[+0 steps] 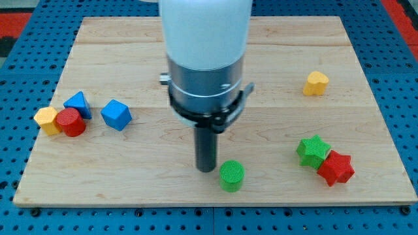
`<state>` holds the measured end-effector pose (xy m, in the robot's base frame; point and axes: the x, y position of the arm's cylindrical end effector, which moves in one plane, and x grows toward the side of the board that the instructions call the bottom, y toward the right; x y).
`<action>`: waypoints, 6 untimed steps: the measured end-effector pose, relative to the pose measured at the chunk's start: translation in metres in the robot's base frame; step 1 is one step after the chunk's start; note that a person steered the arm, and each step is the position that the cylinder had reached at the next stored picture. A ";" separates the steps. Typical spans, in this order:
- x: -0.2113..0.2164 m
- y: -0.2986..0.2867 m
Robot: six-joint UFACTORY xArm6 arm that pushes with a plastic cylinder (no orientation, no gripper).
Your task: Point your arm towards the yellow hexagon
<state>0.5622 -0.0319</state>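
**Sitting at the board's left edge, the yellow hexagon is well apart from my tip**

Resting at the far left of the frame, the yellow hexagon (46, 119) touches a red cylinder (70, 123) on its right. A blue triangular block (78, 104) sits just behind that cylinder, and a blue cube (117, 115) lies near them, toward the centre.

My tip (206, 168) stands low in the middle of the wooden board (274, 46), holding nothing, with a green cylinder (232, 175) just beside it on the right; whether they touch I cannot tell. The blue cube lies roughly between the tip and the hexagon.

At the lower right, a green star (314, 151) touches a red star (336, 168). A yellow heart-like block (316, 83) sits alone at the upper right.
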 end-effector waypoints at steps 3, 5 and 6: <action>0.029 0.138; 0.013 -0.105; 0.006 -0.233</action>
